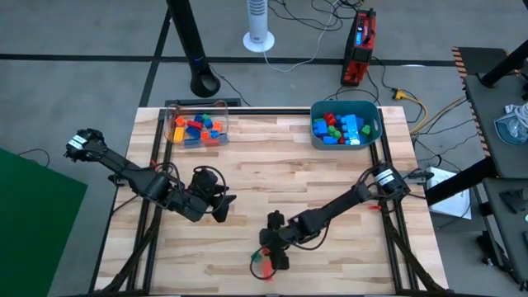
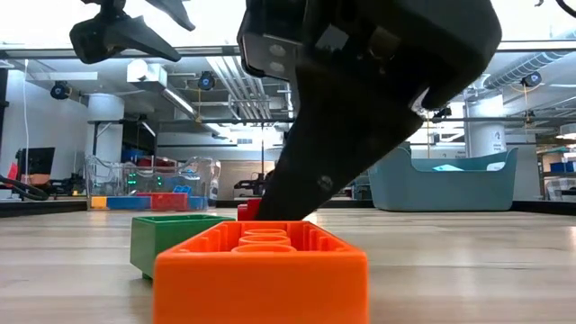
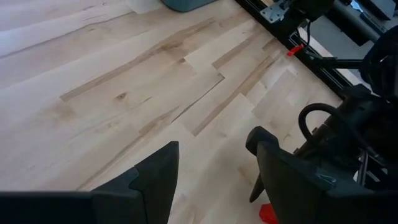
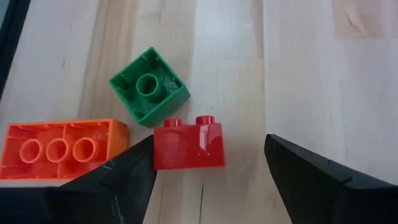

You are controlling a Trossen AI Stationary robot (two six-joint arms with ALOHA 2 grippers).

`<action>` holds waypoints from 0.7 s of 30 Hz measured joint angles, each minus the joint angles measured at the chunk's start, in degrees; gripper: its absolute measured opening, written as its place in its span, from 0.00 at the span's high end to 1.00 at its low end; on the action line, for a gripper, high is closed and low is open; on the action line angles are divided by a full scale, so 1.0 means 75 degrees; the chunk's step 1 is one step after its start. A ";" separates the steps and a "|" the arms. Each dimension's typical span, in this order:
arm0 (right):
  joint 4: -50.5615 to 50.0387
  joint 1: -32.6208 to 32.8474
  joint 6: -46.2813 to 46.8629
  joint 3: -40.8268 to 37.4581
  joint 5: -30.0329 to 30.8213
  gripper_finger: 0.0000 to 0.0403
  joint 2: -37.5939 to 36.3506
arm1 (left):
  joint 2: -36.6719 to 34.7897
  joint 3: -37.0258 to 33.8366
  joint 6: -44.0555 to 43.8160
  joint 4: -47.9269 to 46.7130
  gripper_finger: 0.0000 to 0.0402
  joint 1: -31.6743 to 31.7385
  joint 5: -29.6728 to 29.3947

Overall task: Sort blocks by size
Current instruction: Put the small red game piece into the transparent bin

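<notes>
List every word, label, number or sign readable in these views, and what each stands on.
None can be read.
Red device on the floor beyond the table: pale markings, too small to read.
Right arm's housing in the low view: small marks, too blurred.
Orange block, green block, red block: no lettering visible.

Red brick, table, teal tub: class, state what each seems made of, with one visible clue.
Red brick: probably plastic, glossy, with sharp highlights. Table: wood, matte, with visible grain and joined planks. Teal tub: likely plastic, smooth and even-coloured.
</notes>
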 joint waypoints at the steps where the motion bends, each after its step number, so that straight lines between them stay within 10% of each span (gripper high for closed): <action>1: 0.0017 -0.0002 -0.0050 0.0000 -0.0003 0.30 0.0021 | 0.0000 0.0000 0.0000 0.0003 0.49 0.0000 0.0000; 21: 0.0411 0.0001 -0.0699 0.0000 -0.0064 0.50 0.0082 | 0.0000 0.0000 0.0033 0.0003 0.49 0.0000 0.0000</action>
